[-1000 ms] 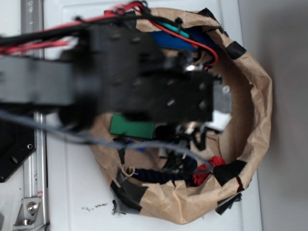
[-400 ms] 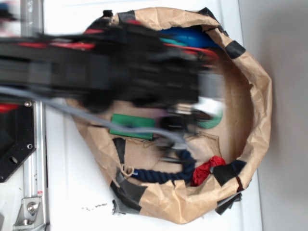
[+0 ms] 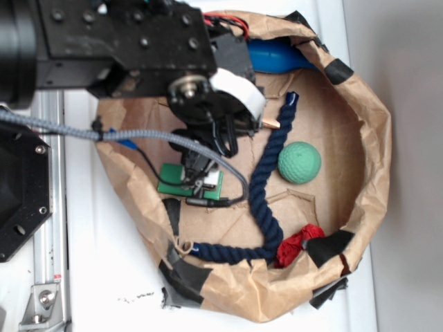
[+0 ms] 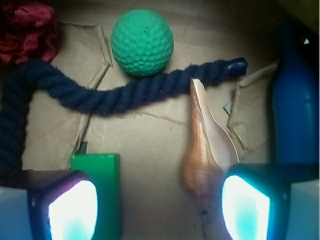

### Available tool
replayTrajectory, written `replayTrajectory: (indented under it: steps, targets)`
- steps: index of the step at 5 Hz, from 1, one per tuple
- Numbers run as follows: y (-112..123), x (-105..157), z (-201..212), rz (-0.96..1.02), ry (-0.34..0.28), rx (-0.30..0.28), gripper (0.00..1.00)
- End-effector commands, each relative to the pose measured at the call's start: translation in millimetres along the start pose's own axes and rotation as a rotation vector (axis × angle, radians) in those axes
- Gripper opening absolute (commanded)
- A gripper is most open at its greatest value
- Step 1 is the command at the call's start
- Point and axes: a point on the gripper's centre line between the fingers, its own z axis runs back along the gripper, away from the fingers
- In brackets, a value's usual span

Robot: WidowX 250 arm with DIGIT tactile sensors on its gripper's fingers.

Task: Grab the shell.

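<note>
The shell (image 4: 204, 150), orange-brown with a long pale tail, lies on the brown paper with its tail pointing at the rope. Its wide end sits just inside my right finger (image 4: 247, 205). My gripper (image 4: 157, 207) is open and low over the paper, with nothing between the pads. The left finger (image 4: 67, 207) stands beside the green block (image 4: 97, 182). In the exterior view only the shell's tip (image 3: 271, 124) shows past the arm (image 3: 124, 48), and the green block (image 3: 173, 181) lies below the gripper.
A navy rope (image 4: 100, 95) curves across the paper basket (image 3: 370, 138). A green golf ball (image 4: 142, 42) lies beyond the rope, a blue bottle (image 4: 296, 115) at the right and red cloth (image 4: 27, 30) at the far left. The basket's wall rings all of these.
The arm has swung up and left in the exterior view, uncovering the rope, the ball and the shell's tip. The gripper now hangs between the green block and the shell.
</note>
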Motion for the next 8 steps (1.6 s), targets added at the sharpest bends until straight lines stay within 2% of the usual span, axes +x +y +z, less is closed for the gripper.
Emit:
replayTrajectory:
  steps: [1,2,4,5,8]
  targets:
    - [11,-11,24,0.020,-0.015,0.029,1.00]
    - [11,-12,16,0.027,-0.017,0.051,1.00]
    - [10,5,-9,0.130,-0.041,0.027,1.00]
    - [4,12,-27,0.164,-0.021,0.082,1.00]
    - [2,19,-52,0.160,0.011,0.113,1.00]
